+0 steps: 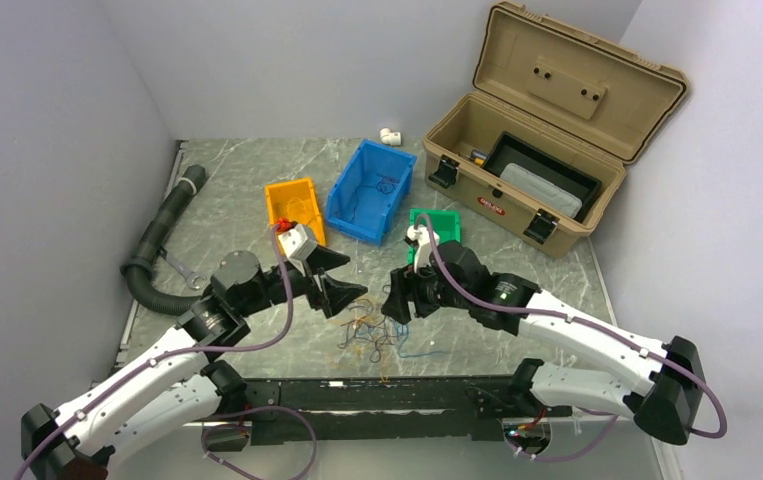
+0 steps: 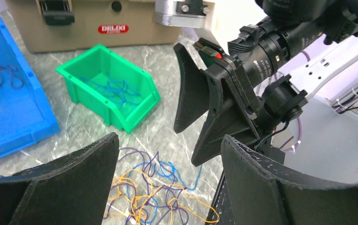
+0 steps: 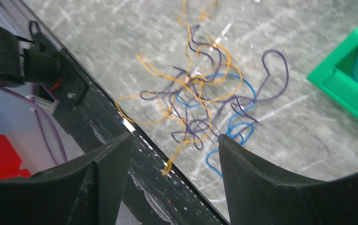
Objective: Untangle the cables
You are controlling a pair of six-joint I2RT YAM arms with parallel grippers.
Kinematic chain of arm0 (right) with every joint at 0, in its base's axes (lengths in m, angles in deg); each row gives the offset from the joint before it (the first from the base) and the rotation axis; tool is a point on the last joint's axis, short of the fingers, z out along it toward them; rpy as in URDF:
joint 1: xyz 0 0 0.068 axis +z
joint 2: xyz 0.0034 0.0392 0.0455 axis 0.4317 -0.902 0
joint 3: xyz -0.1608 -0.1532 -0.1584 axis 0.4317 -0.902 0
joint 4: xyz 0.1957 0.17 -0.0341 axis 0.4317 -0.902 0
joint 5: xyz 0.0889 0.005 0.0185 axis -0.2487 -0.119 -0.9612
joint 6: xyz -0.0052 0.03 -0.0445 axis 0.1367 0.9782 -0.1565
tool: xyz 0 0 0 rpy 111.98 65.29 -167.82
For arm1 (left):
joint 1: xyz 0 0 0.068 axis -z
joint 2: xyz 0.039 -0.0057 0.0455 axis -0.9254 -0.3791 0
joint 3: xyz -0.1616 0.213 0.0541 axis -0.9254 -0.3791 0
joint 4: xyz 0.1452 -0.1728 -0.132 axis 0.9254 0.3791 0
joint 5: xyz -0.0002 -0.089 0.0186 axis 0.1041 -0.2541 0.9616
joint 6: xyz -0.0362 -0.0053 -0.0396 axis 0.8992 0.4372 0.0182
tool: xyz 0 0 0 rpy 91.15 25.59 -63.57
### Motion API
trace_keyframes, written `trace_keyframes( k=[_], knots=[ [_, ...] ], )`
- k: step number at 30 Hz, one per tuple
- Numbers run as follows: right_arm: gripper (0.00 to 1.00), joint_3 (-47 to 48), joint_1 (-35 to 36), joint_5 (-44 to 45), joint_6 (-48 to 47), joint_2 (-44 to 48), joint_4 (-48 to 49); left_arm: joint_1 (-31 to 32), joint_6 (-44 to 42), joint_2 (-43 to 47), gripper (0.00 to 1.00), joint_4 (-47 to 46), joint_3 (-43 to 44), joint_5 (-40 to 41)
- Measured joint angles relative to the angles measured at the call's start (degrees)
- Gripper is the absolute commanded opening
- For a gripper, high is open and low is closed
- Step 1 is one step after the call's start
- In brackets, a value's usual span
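right fingers [image 3: 270,187] apart | cables [image 3: 200,108] tangled at near edge of table [image 3: 97,37]

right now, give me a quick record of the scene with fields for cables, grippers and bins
cables: tangled heap of orange, blue and dark strands on the table, between the two grippers
left gripper: open, holding nothing, beside the heap
right gripper: open, holding nothing, well above the heap
green bin: blue wires inside
blue bin: dark wires inside
toolbox: lid open
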Motion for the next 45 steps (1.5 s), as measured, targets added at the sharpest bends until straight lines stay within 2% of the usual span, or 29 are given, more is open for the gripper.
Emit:
trace_keyframes(
  k=[6,16,24,32,35,37,39,42,43,45],
  knots=[
    [0.67,-6.82,-0.02,3.04,1.49,4.15,-0.79,0.0,0.11,-6.8,0.77,3.48,1.05,0.15],
    [0.67,-10.43,-0.04,12.72,5.99,14.75,-1.22,-0.02,6.23,-24.79,0.74,16.22,9.35,9.25],
    [0.66,-11.21,-0.04,14.88,7.28,16.46,-1.27,0.0,10.45,-35.43,0.7,19.61,11.3,9.97],
    [0.65,-12.02,-0.04,17.62,8.57,20.52,-1.66,0.0,12.61,-42.32,0.65,19.71,13.03,10.64],
    [0.65,-12.46,-0.04,18.51,8.76,21.97,-1.66,0.0,13.14,-44.46,0.56,19.67,13.05,10.67],
    [0.65,-12.46,-0.04,18.84,8.79,22.14,-1.7,0.0,13.42,-45.59,0.42,19.65,13.05,10.54],
    [0.65,-12.46,-0.04,19.04,8.79,22.03,-1.77,-0.02,13.57,-46.27,0.22,19.61,13.05,10.23],
    [0.64,-12.46,-0.04,19.43,8.76,21.68,-1.81,-0.02,13.57,-46.31,0.03,19.67,13.27,10.12],
    [0.64,-12.46,-0.04,19.54,8.76,21.64,-1.84,0.0,13.44,-46.23,0.0,19.74,13.53,10.14],
    [0.64,-12.46,-0.04,19.87,8.74,21.46,-1.84,0.0,13.09,-45.62,0.0,20.09,14.01,10.43]
  ],
)
